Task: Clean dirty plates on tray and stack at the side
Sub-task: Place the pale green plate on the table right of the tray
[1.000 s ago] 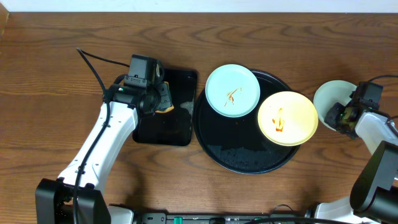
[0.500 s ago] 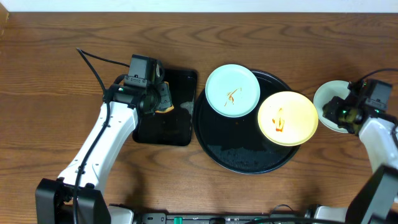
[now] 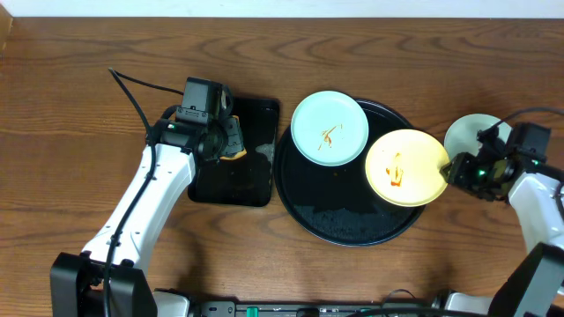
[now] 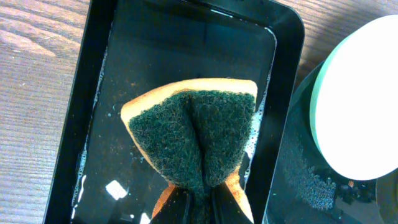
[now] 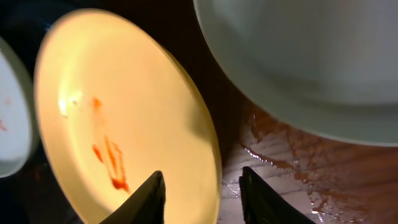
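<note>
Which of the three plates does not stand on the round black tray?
The pale mint plate at the far right, lying on wood beside the right claw. The other mint plate and the yellow plate, both sauce-smeared, rest on the tray.

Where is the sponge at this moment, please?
In the overhead view the sponge is left of centre, pinched in the left gripper over the small rectangular tray, just left of the round tray.

Rear plate (image 3: 330, 129) and right plate (image 3: 405, 167) on the tray (image 3: 335, 224), third plate (image 3: 467, 132) apparently on tabletop (image 3: 70, 106) further right.
</note>
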Tool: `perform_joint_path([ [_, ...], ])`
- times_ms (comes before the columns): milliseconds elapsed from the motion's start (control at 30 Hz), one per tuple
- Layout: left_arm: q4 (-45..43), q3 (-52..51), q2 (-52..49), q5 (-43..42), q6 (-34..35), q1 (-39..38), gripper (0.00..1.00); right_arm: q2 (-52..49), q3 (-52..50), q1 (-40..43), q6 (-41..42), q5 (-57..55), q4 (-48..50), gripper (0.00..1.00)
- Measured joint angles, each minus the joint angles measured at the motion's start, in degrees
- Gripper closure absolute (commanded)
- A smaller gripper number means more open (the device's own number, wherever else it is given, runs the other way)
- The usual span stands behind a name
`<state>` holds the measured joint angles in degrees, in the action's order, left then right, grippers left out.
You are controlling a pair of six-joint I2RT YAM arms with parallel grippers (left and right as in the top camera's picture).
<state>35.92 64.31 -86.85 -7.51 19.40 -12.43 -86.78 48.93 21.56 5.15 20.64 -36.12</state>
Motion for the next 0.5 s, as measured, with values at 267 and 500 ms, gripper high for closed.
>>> perform_joint_path([
  [267, 0.0, 0.0, 0.0, 0.0, 0.0, 0.0, 0.92, -1.88, -4.24, 0.0, -0.66, 0.02, 6.6, 0.93],
  [500, 0.0, 0.0, 0.0, 0.0, 0.0, 0.0, 0.92, -1.88, -4.76, 0.0, -0.61, 0.13, 7.48, 0.99],
])
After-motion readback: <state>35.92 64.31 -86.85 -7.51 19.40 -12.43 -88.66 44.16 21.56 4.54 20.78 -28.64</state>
